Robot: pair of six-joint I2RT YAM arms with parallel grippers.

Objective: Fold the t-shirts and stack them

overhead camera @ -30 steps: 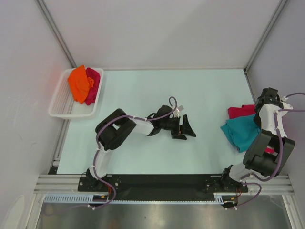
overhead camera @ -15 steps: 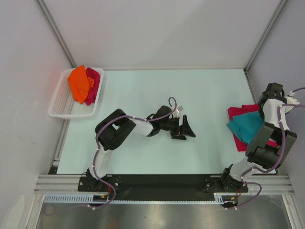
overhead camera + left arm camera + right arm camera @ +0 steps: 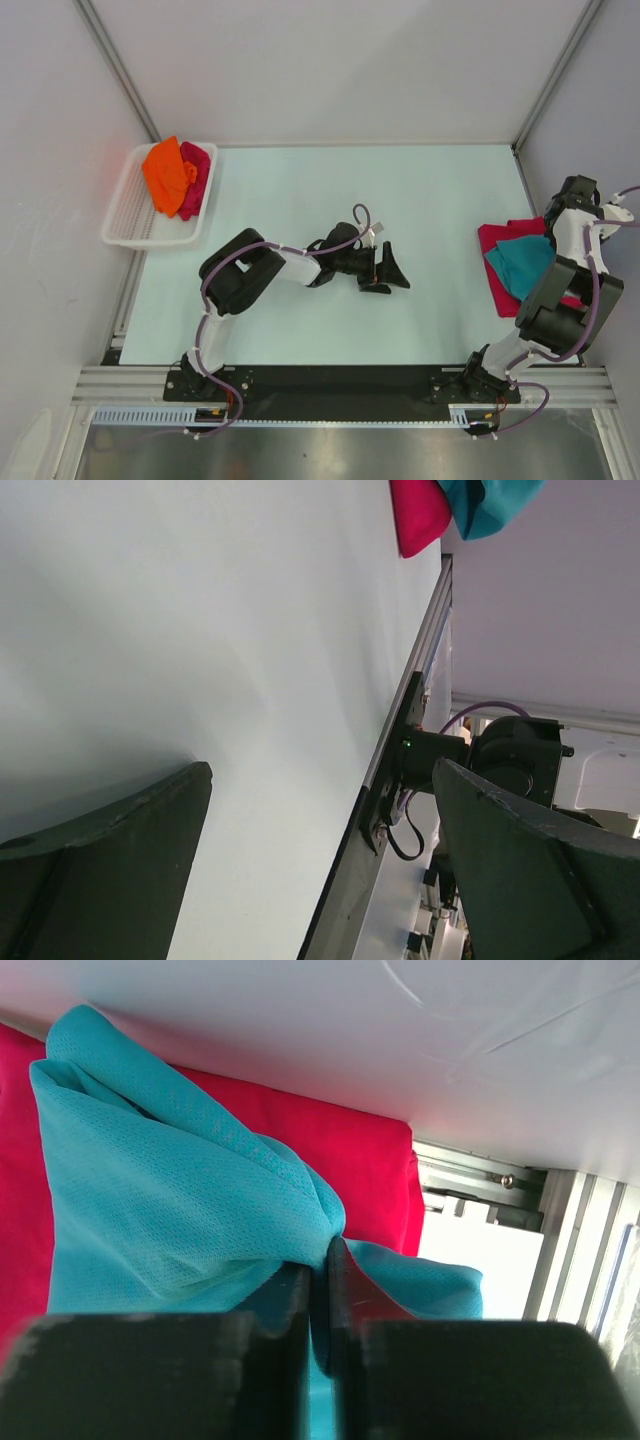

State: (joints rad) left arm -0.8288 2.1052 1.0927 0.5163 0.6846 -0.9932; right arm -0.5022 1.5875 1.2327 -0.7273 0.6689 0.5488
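A teal t-shirt (image 3: pixel 522 262) lies bunched on top of a crimson-pink t-shirt (image 3: pixel 497 238) at the table's right edge. In the right wrist view, my right gripper (image 3: pixel 322 1250) is shut on a pinched fold of the teal t-shirt (image 3: pixel 170 1210), with the crimson-pink t-shirt (image 3: pixel 300 1130) spread beneath. From above, the right arm covers its own fingers. My left gripper (image 3: pixel 395 270) rests open in the middle of the table, nothing between its fingers (image 3: pixel 120 830). An orange t-shirt (image 3: pixel 165 172) and a second crimson-pink t-shirt (image 3: pixel 197 180) sit crumpled in the basket.
The white slatted basket (image 3: pixel 125 225) stands at the table's far left corner. Grey walls and metal frame rails (image 3: pixel 555 75) close in the table. The right arm is folded tight against the right wall. The black front rail (image 3: pixel 385 770) shows in the left wrist view.
The right gripper has drawn the teal t-shirt to the right, so it now lies more fully over the crimson-pink one. The left arm has not moved.
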